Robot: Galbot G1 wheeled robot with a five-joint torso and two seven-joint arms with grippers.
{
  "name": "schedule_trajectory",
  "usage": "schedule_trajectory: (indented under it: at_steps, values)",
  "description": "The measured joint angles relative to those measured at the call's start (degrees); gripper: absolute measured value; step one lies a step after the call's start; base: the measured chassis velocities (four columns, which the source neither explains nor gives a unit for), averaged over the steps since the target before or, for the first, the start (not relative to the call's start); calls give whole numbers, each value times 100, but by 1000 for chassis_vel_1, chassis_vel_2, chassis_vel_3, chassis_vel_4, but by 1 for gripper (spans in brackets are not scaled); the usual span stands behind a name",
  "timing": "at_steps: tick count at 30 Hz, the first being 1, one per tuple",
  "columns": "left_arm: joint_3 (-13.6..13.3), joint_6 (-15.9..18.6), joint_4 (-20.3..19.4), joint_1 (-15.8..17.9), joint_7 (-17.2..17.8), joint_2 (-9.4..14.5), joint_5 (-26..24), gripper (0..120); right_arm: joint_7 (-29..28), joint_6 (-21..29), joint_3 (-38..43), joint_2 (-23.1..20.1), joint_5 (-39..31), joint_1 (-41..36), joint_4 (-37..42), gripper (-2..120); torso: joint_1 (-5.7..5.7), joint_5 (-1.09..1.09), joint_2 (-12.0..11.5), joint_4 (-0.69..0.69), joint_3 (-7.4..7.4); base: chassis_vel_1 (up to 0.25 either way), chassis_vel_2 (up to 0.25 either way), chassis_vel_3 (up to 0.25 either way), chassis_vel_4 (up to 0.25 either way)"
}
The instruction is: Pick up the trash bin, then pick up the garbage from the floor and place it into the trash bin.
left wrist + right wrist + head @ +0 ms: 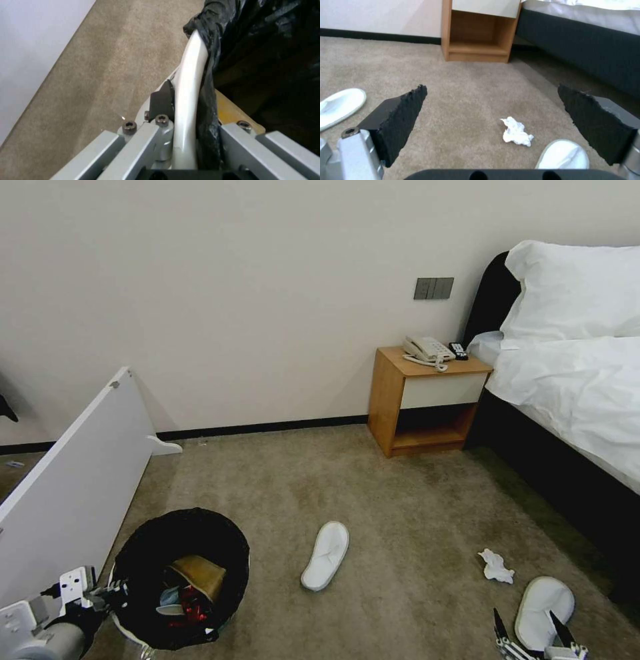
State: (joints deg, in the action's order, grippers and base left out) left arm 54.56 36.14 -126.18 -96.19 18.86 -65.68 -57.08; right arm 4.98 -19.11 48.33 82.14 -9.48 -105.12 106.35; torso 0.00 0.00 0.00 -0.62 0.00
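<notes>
Black liner plastic is being pinched together with the white rim of the trash bin (179, 573) by the left gripper (113, 587), whose jaws are closed on that rim at the side of the bin nearest the robot's left. A tan cardboard box (200, 575), a red packet (192, 607) and a bit of blue are being carried inside the bin. One white slipper (326, 555) is lying on the carpet (400, 500) to the right of the bin. A crumpled white tissue (496, 567) is lying farther right of the bin, with the second slipper (543, 607) just in front of it. The right gripper (532, 633) is being held over that second slipper, jaws spread wide and nothing between them.
</notes>
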Motion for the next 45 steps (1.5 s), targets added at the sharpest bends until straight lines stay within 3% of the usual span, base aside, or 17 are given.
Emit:
schedule_trajectory:
  at_steps: [17, 29, 37, 45]
  values:
    - [15, 28, -58, -15, 37, -30, -23, 1, -302, -4, -62, -80, 75, 11, 38, 100, 0, 0, -1, 0, 1, -56, 55, 56, -51]
    - [54, 71, -98, -21, 69, -14, -64, 1, -693, 1101, -31, -288, -398, 261, -101, 100, 0, 0, -1, 0, 0, 0, 0, 0, 0]
    - [89, 116, -160, -14, 113, -22, -64, 1, -1064, 2343, 12, -501, -1172, 959, -608, 100, 0, 1, -1, 0, 0, 0, 0, 0, 0]
    - [98, 139, -178, -8, 130, -43, -61, 1, -1068, 2773, 98, -603, -1791, 1622, -1419, 100, 0, 1, -1, 0, 0, 0, 0, 0, 0]
